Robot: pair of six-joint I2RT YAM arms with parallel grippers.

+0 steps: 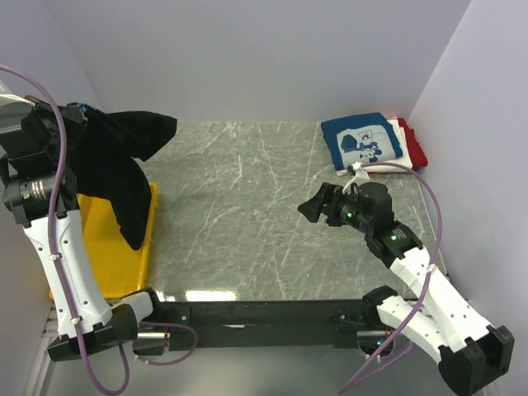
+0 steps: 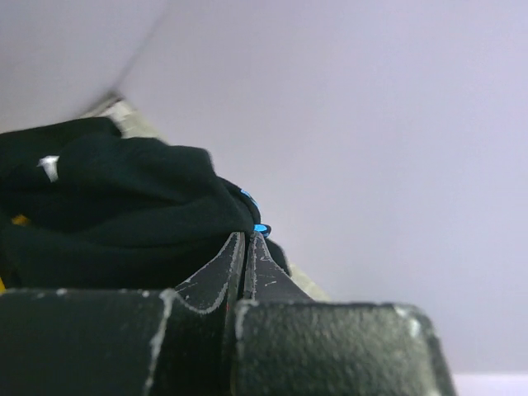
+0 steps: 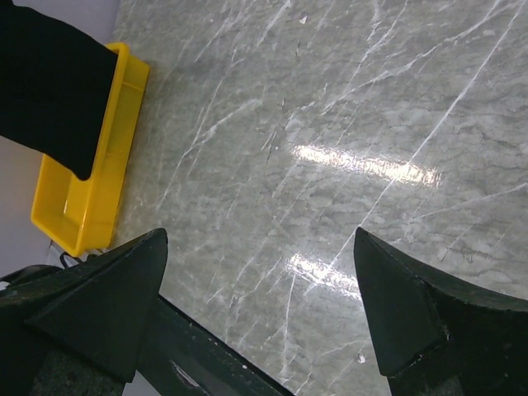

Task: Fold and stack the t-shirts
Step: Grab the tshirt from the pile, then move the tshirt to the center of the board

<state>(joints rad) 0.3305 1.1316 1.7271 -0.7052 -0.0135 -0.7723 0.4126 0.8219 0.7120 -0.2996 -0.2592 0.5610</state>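
The left claw pinches the black t-shirt, which hangs over the yellow tray at the left of the tabletop. The right claw is spread wide, holding nothing, near the folded blue t-shirt stacked on the red t-shirt.
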